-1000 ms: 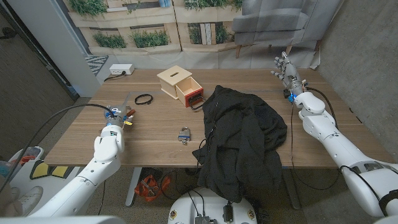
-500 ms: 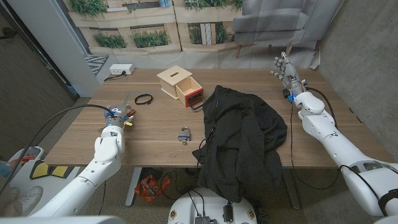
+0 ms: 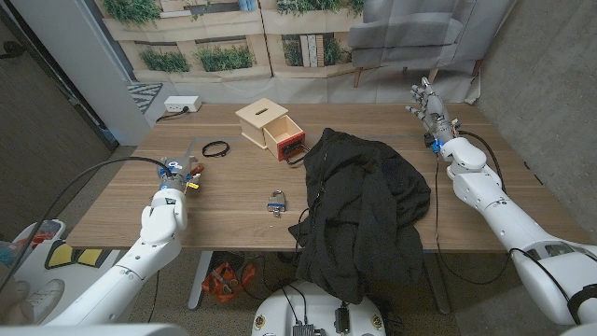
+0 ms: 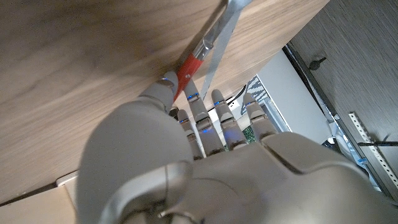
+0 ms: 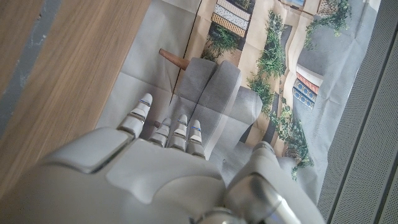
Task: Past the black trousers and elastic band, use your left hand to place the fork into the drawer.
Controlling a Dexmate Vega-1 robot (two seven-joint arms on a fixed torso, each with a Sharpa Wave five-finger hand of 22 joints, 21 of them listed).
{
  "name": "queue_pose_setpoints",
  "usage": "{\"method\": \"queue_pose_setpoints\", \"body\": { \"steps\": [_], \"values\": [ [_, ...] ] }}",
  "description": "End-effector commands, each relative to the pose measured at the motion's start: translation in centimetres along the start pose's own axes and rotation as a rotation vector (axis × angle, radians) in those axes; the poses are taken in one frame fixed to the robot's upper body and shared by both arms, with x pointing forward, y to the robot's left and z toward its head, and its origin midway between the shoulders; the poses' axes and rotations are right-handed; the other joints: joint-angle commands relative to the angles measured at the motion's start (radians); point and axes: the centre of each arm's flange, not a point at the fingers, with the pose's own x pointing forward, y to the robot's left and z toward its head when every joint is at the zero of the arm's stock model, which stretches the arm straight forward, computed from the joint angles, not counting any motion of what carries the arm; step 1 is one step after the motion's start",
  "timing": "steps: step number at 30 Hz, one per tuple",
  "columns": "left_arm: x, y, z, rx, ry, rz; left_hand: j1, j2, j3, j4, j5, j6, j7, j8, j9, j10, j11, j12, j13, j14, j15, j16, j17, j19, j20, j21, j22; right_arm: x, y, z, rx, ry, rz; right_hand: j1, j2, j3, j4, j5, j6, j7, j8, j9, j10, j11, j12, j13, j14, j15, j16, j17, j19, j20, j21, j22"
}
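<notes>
At the far left of the desk point(image 3: 233, 201) we see the left hand point(image 3: 178, 171) near the left edge, its fingers point(image 4: 198, 107) closed on the fork point(image 3: 193, 155). The left wrist view shows the fork point(image 4: 211, 38) with a red band on its handle running in between the thumb and fingers. The fingers hold it. Right of the fork lies the elastic band point(image 3: 215, 147), a black loop flat on the desk. Further right stands the small wooden box with its drawer point(image 3: 284, 137) pulled open, red at the front. In front of it, nearer us, a small padlock point(image 3: 276, 203) sits on the wood. The black trousers point(image 3: 359, 210) are heaped over the desk's middle-right and hang over the front edge. At far right the right hand point(image 3: 429, 105) is raised over the back corner, fingers point(image 5: 180, 132) nearly straight, slightly apart, holding nothing.
</notes>
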Motion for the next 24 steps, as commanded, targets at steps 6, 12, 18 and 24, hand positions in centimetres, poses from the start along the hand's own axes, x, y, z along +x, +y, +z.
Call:
{"method": "queue_pose_setpoints", "body": {
  "steps": [6, 12, 18, 24],
  "values": [
    [-0.3, 1.3, 0.2, -0.016, -0.009, 0.064, 0.012, 0.000, -0.012, 0.000, 0.005, 0.019, 0.005, 0.006, 0.004, 0.072, -0.066, 0.014, 0.009, 0.014, -0.152, 0.008, 0.007, 0.012, -0.003, 0.003, 0.003, 0.0, 0.0, 0.1, 0.004, -0.003, -0.007, 0.009, 0.004, 0.005, -0.011, 0.004, 0.007, 0.002, -0.001, 0.004, 0.011, 0.002, -0.003, 0.002, 0.008, -0.049, -0.002, 0.000, -0.005, -0.002, -0.001, 0.002],
    [-0.5, 1.7, 0.5, -0.045, -0.006, 0.066, 0.015, 0.000, -0.014, 0.000, 0.007, 0.019, 0.007, 0.005, 0.004, 0.073, -0.066, 0.019, 0.013, 0.014, -0.153, 0.008, 0.009, 0.011, -0.001, 0.003, 0.003, 0.0, 0.0, 0.1, 0.005, -0.003, -0.007, 0.013, 0.006, 0.007, -0.013, 0.004, 0.008, 0.002, -0.001, 0.004, 0.011, 0.002, -0.004, 0.002, 0.008, -0.049, -0.003, -0.001, -0.005, -0.003, -0.001, 0.002],
    [-0.9, 2.6, 0.9, -0.058, -0.011, 0.085, 0.016, -0.001, -0.015, 0.002, 0.008, 0.023, 0.006, 0.006, 0.004, 0.072, -0.066, 0.023, 0.017, 0.014, -0.151, 0.007, 0.010, 0.012, -0.002, 0.003, 0.003, -0.1, -0.1, -0.2, 0.007, 0.000, -0.012, 0.015, 0.008, 0.008, -0.015, 0.004, 0.008, 0.002, -0.002, 0.004, 0.012, 0.001, -0.004, 0.002, 0.008, -0.049, -0.003, -0.001, -0.006, -0.003, -0.001, 0.002],
    [-1.2, 3.3, 1.2, -0.063, -0.014, 0.099, 0.017, -0.002, -0.016, 0.002, 0.009, 0.021, 0.005, 0.004, 0.004, 0.071, -0.066, 0.027, 0.021, 0.015, -0.151, 0.007, 0.011, 0.012, -0.001, 0.003, 0.003, -0.1, -0.2, -0.3, 0.014, -0.003, -0.017, 0.018, 0.009, 0.010, -0.016, 0.004, 0.008, 0.001, -0.002, 0.004, 0.012, 0.001, -0.004, 0.002, 0.007, -0.049, -0.004, -0.001, -0.006, -0.004, -0.001, 0.002]
  ]
}}
